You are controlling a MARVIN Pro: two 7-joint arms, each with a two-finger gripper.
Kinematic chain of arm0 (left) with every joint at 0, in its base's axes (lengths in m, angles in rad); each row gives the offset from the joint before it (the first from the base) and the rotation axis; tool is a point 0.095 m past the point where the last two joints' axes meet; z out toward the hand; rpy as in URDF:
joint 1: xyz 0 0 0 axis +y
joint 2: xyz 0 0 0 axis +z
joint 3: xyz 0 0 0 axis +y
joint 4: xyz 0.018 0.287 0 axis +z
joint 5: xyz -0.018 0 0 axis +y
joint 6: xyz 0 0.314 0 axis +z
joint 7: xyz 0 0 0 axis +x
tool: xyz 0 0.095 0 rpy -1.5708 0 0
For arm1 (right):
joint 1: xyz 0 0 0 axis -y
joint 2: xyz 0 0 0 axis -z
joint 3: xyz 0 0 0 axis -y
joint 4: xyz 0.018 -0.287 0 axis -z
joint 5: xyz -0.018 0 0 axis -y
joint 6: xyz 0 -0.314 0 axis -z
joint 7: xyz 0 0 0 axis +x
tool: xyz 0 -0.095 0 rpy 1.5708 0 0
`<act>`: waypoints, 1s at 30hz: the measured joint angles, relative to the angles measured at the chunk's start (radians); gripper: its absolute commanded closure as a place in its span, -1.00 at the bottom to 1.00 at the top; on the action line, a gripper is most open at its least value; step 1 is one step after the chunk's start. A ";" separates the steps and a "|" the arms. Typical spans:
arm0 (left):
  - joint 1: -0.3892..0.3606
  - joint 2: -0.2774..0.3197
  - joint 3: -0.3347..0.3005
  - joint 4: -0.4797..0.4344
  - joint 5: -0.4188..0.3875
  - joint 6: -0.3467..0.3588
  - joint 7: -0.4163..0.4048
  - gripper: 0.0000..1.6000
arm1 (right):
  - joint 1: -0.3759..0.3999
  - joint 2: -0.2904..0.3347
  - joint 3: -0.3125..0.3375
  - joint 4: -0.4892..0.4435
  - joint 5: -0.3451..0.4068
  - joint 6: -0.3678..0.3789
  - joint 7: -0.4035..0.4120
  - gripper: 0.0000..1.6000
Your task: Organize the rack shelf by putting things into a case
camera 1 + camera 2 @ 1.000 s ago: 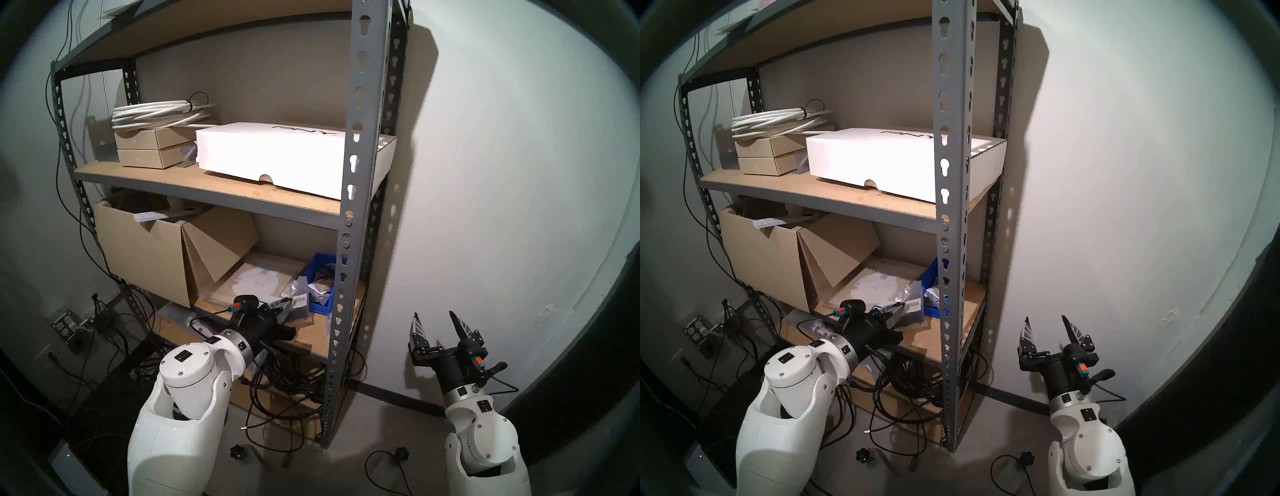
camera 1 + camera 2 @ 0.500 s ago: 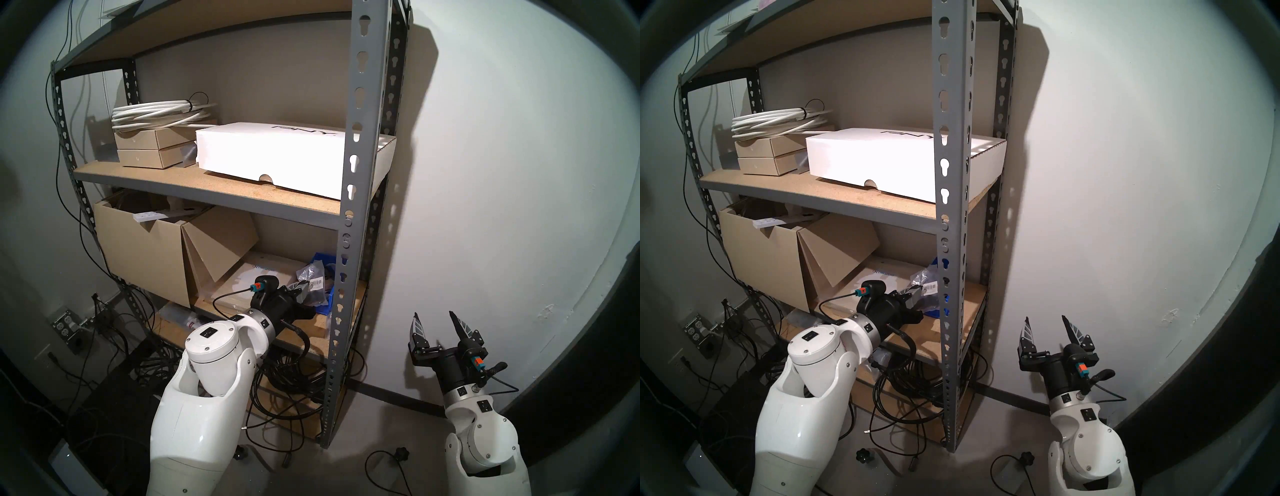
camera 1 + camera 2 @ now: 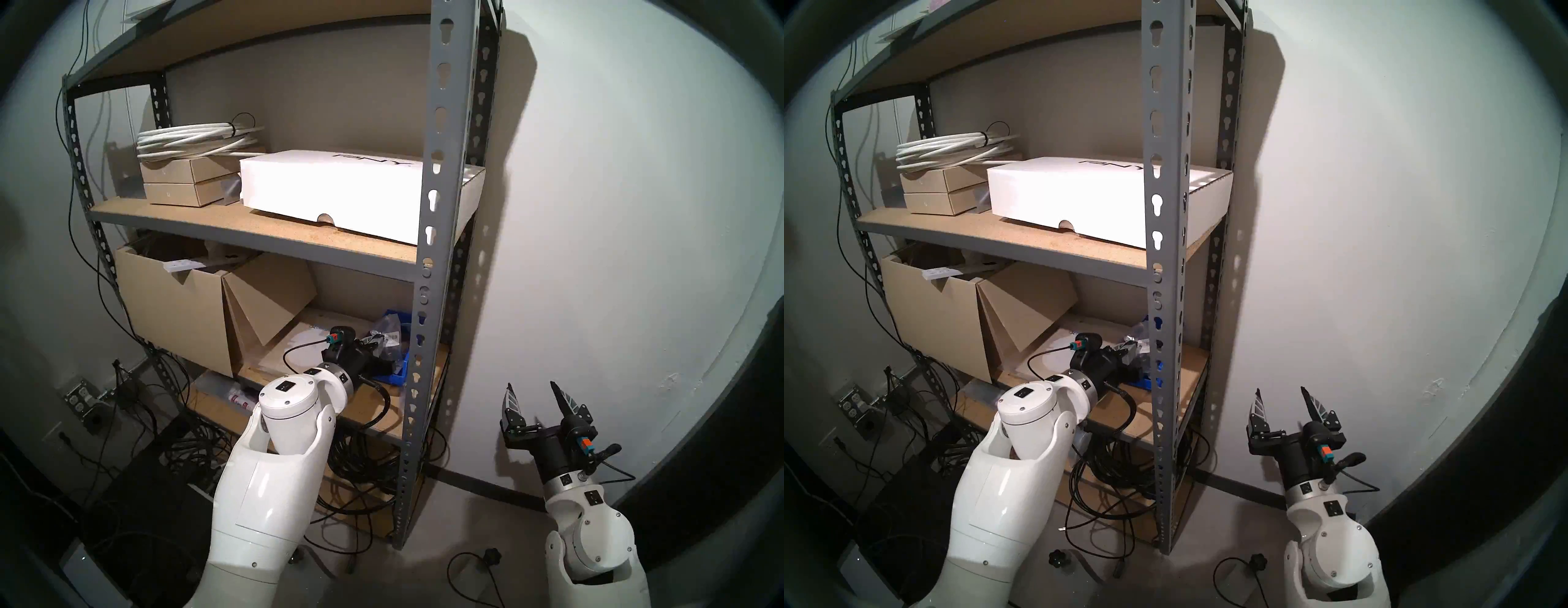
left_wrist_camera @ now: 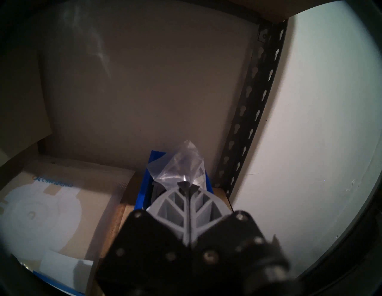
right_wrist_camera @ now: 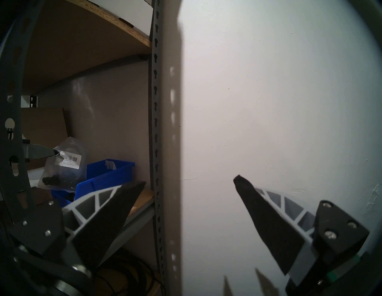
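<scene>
On the rack shelf's [image 3: 437, 237] lower tan particleboard board [image 3: 382, 403], the left gripper [image 5: 54, 152] has its jaws clenched on the top corner of a clear plastic bag [image 5: 64, 165]. The bag hangs crumpled just above the open blue parts bin [image 5: 109, 175], at its near end. A white barcode label [image 5: 70, 160] sits across the bag's upper half, and small black parts [image 5: 60, 179] lie bunched at its bottom. In the left wrist view the film rises above the shut fingertips [image 4: 187, 186], over the bin's blue wall [image 4: 144, 190].

Left of the bin lies a flat tan cardboard box with a white circle [image 3: 305, 344], and beyond it an open brown carton [image 3: 178, 310]. The board above carries a flat white box [image 3: 331, 191], two small tan boxes [image 3: 182, 182] and a coil of white cable [image 3: 195, 140]. Black cables [image 3: 356, 463] tangle under the rack against a pale wall [image 3: 615, 212]. The right gripper [image 3: 533, 390] hangs beside the rack, jaws released and empty.
</scene>
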 measured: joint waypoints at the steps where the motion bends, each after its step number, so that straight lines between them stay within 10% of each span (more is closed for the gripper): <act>1: -0.007 -0.001 0.000 0.007 0.001 -0.003 0.001 1.00 | 0.000 0.000 0.000 0.000 0.000 0.000 0.000 -1.00; 11: -0.049 -0.002 0.001 0.070 0.005 -0.024 -0.010 1.00 | 0.000 0.000 0.000 0.000 0.000 0.000 0.000 -1.00; 14: -0.052 -0.001 0.002 0.071 0.004 -0.028 -0.019 0.39 | 0.000 0.000 0.000 0.000 0.000 0.000 0.000 -1.00; 25: -0.060 0.004 0.005 0.084 0.009 -0.042 -0.033 0.01 | 0.000 0.000 0.000 0.000 0.000 0.000 0.000 -1.00; 26: -0.063 0.004 0.005 0.089 0.013 -0.048 -0.033 -0.44 | 0.000 0.000 0.000 0.000 0.000 0.000 0.000 -1.00; 30: -0.069 0.004 0.005 0.097 0.019 -0.057 -0.034 -0.49 | 0.000 0.000 0.000 0.000 0.000 0.000 0.000 -1.00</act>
